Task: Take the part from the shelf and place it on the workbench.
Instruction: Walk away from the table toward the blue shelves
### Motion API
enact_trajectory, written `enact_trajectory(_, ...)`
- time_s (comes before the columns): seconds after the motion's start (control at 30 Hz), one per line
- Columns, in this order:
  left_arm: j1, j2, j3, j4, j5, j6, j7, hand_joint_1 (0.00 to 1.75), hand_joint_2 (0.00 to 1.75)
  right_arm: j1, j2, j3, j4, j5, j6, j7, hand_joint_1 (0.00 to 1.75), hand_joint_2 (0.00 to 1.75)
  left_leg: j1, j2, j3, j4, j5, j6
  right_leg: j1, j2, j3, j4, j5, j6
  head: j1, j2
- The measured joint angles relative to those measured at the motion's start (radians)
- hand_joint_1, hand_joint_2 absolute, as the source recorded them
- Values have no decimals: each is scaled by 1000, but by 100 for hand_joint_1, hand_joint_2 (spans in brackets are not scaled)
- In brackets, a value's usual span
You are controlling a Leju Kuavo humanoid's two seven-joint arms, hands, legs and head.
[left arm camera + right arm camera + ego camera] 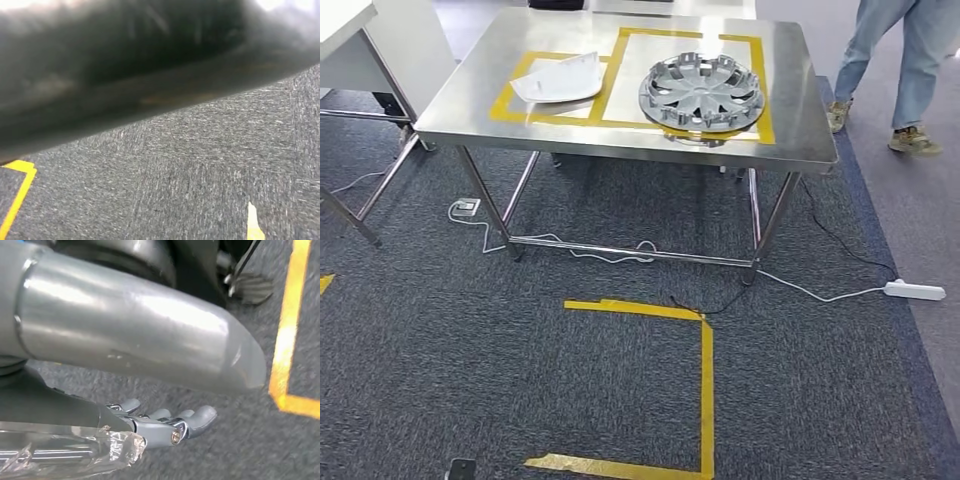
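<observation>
Closest in, the right hand [166,425] hangs over the dark grey carpet [546,390], its fingers [196,417] stretched out almost straight with nothing between them; the left hand's state I cannot tell, since the left wrist view is blurred dark above the carpet. Yellow floor tape [706,390] marks a corner on the carpet ahead of the robot. Beyond it stands the steel workbench [803,110], with yellow tape frames [610,75] on its top. A silver wheel cover [701,92], the part, lies flat inside the right frame, its near edge reaching the tape line. A white curved panel [558,80] lies in the left frame. White cables [818,295] run under the bench to a power strip [915,290]. Farther off, a person's legs [909,60] stand at the bench's right end.
</observation>
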Motion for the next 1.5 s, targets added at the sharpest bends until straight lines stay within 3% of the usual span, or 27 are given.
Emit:
enact_trajectory(0.03,1,0,0,0,0,0,0,0,0,1,0,0,0,0,0,1,0,0,2,-2,-6,7,-16,-6,0,-2,-11,1,11,-9,-1,0)
enact_trajectory(0.07,3,1,0,1,0,0,0,0,0,2,0,0,0,0,0,1,0,0,3,-3,-15,32,-55,-12,-1,-4,-25,1,25,-18,-4,0)
enact_trajectory(0.13,7,1,0,1,0,0,0,0,0,3,0,0,0,0,0,2,0,0,5,-5,-36,138,-170,-20,0,-7,-56,2,52,-28,-9,0)
enact_trajectory(0.17,8,1,0,1,0,0,0,0,0,3,0,0,0,0,0,2,0,0,6,-6,-44,206,-212,-23,1,-8,-72,4,65,-29,-10,0)
enact_trajectory(0.2,8,1,0,1,0,0,0,0,0,3,0,0,0,0,0,2,0,0,6,-6,-46,261,-227,-25,2,-9,-89,7,77,-29,-11,0)
enact_trajectory(0.27,7,0,0,1,0,0,0,0,0,3,0,0,0,0,0,2,0,0,7,-6,-13,292,-191,-25,3,-10,-126,18,99,-26,-11,0)
enact_trajectory(0.33,6,1,0,1,0,0,0,0,0,3,0,0,0,0,0,2,0,0,7,-7,85,193,-154,-22,4,-9,-161,36,117,-20,-12,0)
enact_trajectory(0.4,3,1,-1,1,0,0,0,0,0,3,0,0,0,0,0,2,0,0,5,-9,186,53,-177,-12,6,-8,-187,55,129,-10,-11,0)
enact_trajectory(0.43,1,1,-1,1,0,0,0,0,0,3,0,0,0,0,0,1,0,0,3,-10,211,11,-194,-5,7,-8,-196,62,135,-5,-11,0)
enact_trajectory(0.53,1,0,-2,1,0,0,0,0,0,3,0,0,0,0,0,1,0,0,1,-6,201,-15,-195,20,4,-6,-216,76,139,12,-11,0)
enact_trajectory(0.6,2,1,-2,2,0,0,0,0,0,6,0,0,0,0,0,1,0,0,2,-2,181,-18,-176,37,1,-3,-244,139,74,21,-8,0)
enact_trajectory(0.67,3,3,-2,2,0,0,0,0,0,8,0,0,0,0,0,1,0,0,-2,-1,156,-17,-156,44,-1,-1,-284,265,-15,26,-6,0)
enact_trajectory(0.7,3,4,-2,2,0,0,0,0,0,8,0,0,0,0,0,1,0,0,-5,0,142,-16,-145,44,-1,-1,-295,321,-37,27,-5,0)
enact_trajectory(0.77,4,3,-2,2,0,0,0,0,0,9,0,0,0,0,0,1,0,0,-8,1,117,-14,-125,43,-1,-1,-272,338,-17,24,-6,0)
enact_trajectory(0.83,4,1,-2,2,0,0,0,0,0,9,0,0,0,0,0,1,0,0,-10,1,98,-13,-108,39,0,-1,-175,213,34,17,-6,0)
enact_trajectory(0.9,4,1,-2,2,0,0,0,0,0,6,0,0,0,0,0,1,0,0,-13,1,89,-11,-94,31,4,-1,-76,69,45,10,-6,0)
enact_trajectory(0.93,3,0,-2,2,0,0,0,0,0,5,0,0,0,0,0,1,0,0,-13,1,87,-10,-87,26,6,-1,-56,32,40,8,-6,0)
enact_trajectory(1.0,3,0,-2,2,0,0,0,0,0,6,0,0,0,0,0,1,0,0,-13,2,83,-11,-75,15,8,-1,-60,17,42,-2,-5,0)
enact_trajectory(1.07,4,0,-2,2,0,0,0,0,0,7,0,0,0,0,0,1,0,0,-10,-1,75,7,-94,3,5,-4,-71,13,54,-20,-6,0)
enact_trajectory(1.13,6,1,-2,2,0,0,0,0,0,7,0,0,0,0,0,1,0,0,-7,-5,44,96,-174,-8,3,-6,-85,11,70,-34,-9,0)
enact_trajectory(1.2,6,0,-5,7,-9,-31,27,0,0,9,0,1,0,12,-2,4,0,0,-3,-6,5,229,-253,-17,5,-12,-104,12,84,-38,-12,0)
enact_trajectory(1.23,7,-1,-11,13,-20,-82,67,0,0,10,-1,4,0,26,-5,9,0,0,0,-6,-1,270,-266,-19,5,-16,-112,14,89,-38,-12,0)
enact_trajectory(1.27,9,-2,-20,19,-33,-163,125,0,0,10,-3,8,0,43,-7,14,0,0,1,-6,11,274,-259,-21,6,-20,-120,16,94,-37,-12,0)
enact_trajectory(1.33,19,-4,-40,26,-54,-343,224,0,0,9,-10,20,0,70,-5,21,0,0,4,0,88,170,-209,-20,5,-28,-128,25,99,-33,-13,0)
enact_trajectory(1.4,28,-10,-54,26,-62,-433,254,0,0,8,-16,28,0,78,-1,24,0,0,1,22,169,36,-175,-14,8,-40,-138,37,102,-25,-14,0)
enact_trajectory(1.43,29,-15,-59,26,-64,-442,256,0,0,7,-19,31,0,80,0,25,0,0,-1,29,187,-1,-171,-9,10,-46,-143,42,104,-20,-14,0)
enact_trajectory(1.5,32,-21,-67,27,-66,-445,261,0,0,3,-23,35,0,82,0,26,0,0,-4,26,184,-19,-173,7,13,-60,-149,47,109,-10,-12,0)
